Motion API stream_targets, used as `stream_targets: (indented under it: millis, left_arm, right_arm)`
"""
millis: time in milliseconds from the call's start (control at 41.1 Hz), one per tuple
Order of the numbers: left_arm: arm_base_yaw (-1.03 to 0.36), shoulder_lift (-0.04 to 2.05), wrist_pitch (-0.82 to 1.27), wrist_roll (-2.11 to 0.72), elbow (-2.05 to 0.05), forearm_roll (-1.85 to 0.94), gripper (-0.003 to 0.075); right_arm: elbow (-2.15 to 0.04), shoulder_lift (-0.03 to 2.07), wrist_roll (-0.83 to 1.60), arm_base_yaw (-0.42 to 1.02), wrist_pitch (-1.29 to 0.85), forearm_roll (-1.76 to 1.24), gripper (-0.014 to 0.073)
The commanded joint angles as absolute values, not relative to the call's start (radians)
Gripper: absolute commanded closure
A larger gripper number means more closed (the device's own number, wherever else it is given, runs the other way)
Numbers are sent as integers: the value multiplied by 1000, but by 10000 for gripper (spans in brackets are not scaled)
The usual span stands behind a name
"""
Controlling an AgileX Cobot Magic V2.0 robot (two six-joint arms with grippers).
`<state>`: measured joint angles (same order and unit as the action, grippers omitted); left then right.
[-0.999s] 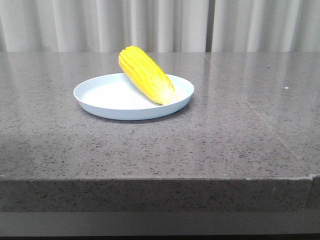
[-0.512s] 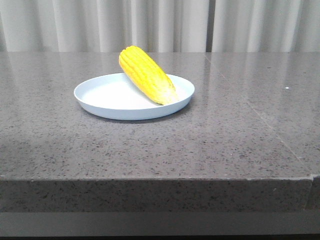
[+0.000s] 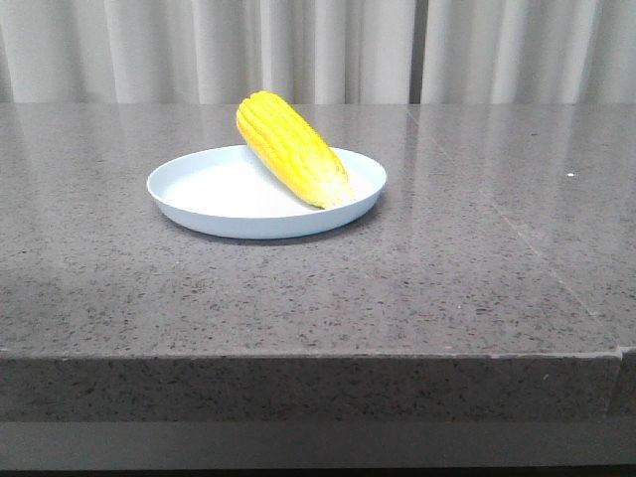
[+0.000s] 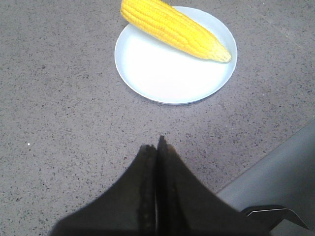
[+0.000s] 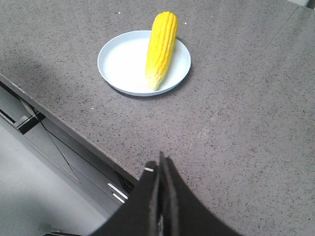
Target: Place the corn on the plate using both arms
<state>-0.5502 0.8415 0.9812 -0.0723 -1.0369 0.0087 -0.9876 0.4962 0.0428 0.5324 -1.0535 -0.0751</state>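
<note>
The left gripper [image 4: 157, 147] shows in its wrist view as two dark fingers pressed together with no gap at the tips, holding nothing; the lower part of the fingers merges into a dark mass cut off by the picture edge, so the finger bases cannot be made out. It hangs above bare grey speckled worktop [image 4: 59, 98], apart from the plate [image 4: 167, 81]. The right gripper [image 5: 160, 164] is likewise closed on nothing, its fingers meeting in a thin seam, and its base is also cut off at the picture edge. It sits near the front edge of the worktop [image 5: 246, 113], well apart from the plate [image 5: 123, 61]. Neither gripper nor arm appears in the front view. Outward from the grippers, the pale blue-white plate [image 3: 209, 194] rests flat on the worktop [image 3: 447, 268], left of centre. The corn [image 3: 291, 147] lies across the plate, with its paler tapered tip resting inside near the rim on the robot's right and its blunt end raised over the far rim. In the left wrist view the blunt end of the corn [image 4: 172, 27] is cut off by the picture edge. Whether the blunt end touches the rim cannot be told. Pale pleated curtains [image 3: 318, 50] close off the background.
</note>
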Motion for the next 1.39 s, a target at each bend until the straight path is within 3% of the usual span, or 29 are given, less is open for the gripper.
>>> stream_targets:
  millis: [0, 292, 463, 828, 1121, 1364]
  left_arm:
    - [-557, 840, 916, -62, -1061, 7, 741]
    - [-551, 822, 914, -62, -1048, 7, 741]
    - [-427, 728, 844, -62, -976, 0, 741]
    - [-151, 343, 359, -62, -473, 0, 741]
    - [-72, 40, 131, -62, -122, -20, 741]
    - [-55, -24, -63, -62, 30, -20, 741]
  right_arm:
    - [-1008, 503, 46, 528, -977, -64, 680]
    - [-1008, 503, 46, 528, -977, -64, 680]
    - [-1008, 503, 46, 528, -980, -64, 680]
    - [-1008, 503, 46, 528, -980, -64, 680]
    - [-1008, 503, 46, 528, -980, -64, 680]
    - [-1008, 503, 46, 528, -979, -64, 680]
